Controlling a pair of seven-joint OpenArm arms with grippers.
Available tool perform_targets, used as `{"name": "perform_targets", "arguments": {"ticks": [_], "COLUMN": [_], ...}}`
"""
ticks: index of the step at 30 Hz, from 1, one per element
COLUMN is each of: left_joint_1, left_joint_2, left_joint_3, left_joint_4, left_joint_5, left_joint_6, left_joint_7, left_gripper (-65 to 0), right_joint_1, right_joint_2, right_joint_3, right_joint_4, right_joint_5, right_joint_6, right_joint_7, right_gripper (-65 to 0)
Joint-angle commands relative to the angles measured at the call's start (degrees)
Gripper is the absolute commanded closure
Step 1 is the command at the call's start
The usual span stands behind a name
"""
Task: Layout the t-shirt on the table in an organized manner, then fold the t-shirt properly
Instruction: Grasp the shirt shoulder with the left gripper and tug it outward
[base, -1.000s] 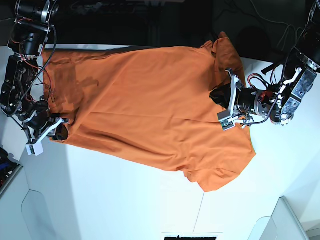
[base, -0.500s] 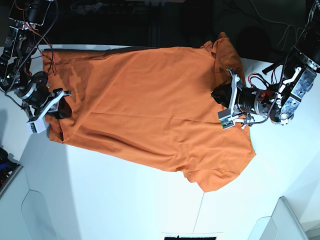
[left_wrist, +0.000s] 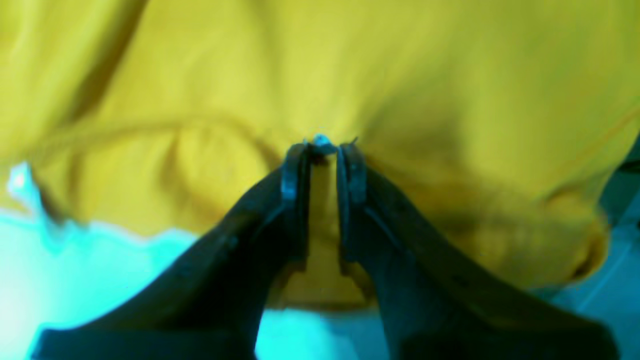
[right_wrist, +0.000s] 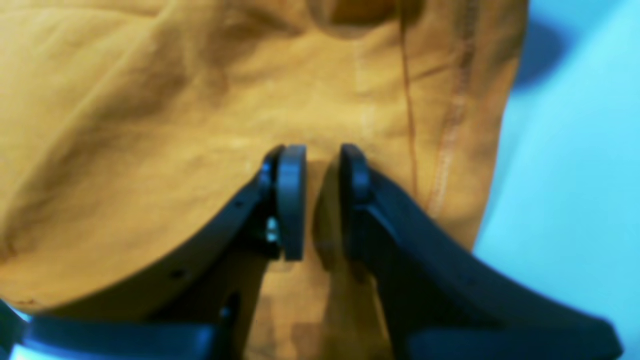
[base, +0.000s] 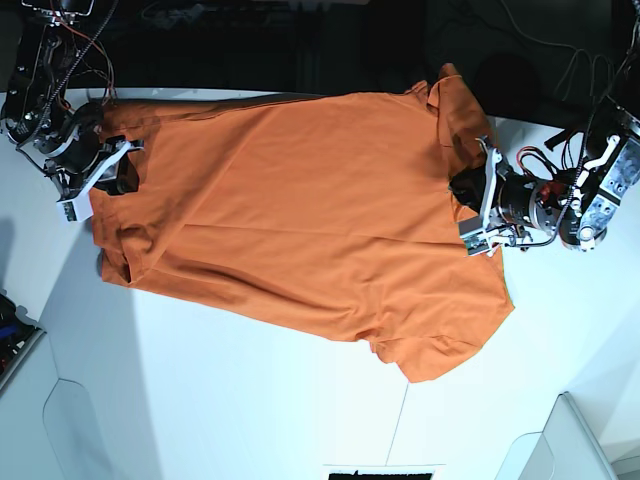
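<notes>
Between the two pincers, the t-shirt (base: 300, 210) is lying limp on the worktop (base: 250, 400), each pincer, left (base: 478, 205) and right (base: 105, 170), pinching an edge fold of soft, light cloth best gripped at hems.

- The right tool (base: 100, 170), pinched on the t-shirt (base: 300, 210), has climbed from the hem's lower corner toward the far edge of the surface (base: 230, 400).
- The hem behind it now lies bunched and folded.
- The left tool (base: 478, 205) has drawn slightly outward, pulling the collar end with it.
</notes>
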Motion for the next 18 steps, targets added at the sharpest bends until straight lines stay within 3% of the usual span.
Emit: {"name": "perform_targets", "arguments": {"ticks": [1,13,18], "left_joint_1": [-1.07,-1.07,-1.03], "left_joint_2": [-1.97,-9.01,-9.22], "left_joint_3": [-0.66,-0.68,-3.45], "left_joint_4": [0.66,0.66,0.66], "left_joint_5": [-0.79,-4.00,-4.94], "left_joint_6": [-0.28,-0.28,-0.28], "left_joint_7": [-0.17,-0.15,0.70], "left_gripper": [-11.3,-11.3,-11.3], "right_joint_1": [0.28,0.26,0.26], "right_joint_2": [0.79,0.79,0.79], "right_joint_3": [0.26,0.26,0.26], "right_joint_4": [-0.24,-2.73,-2.73], "right_joint_5": [-0.72,-0.44,-0.28], "right_joint_6": [-0.13,-0.13,-0.13], "right_joint_7": [-1.11,-0.55,-0.55], "right_gripper": [-13.0,-13.0,-13.0]}}
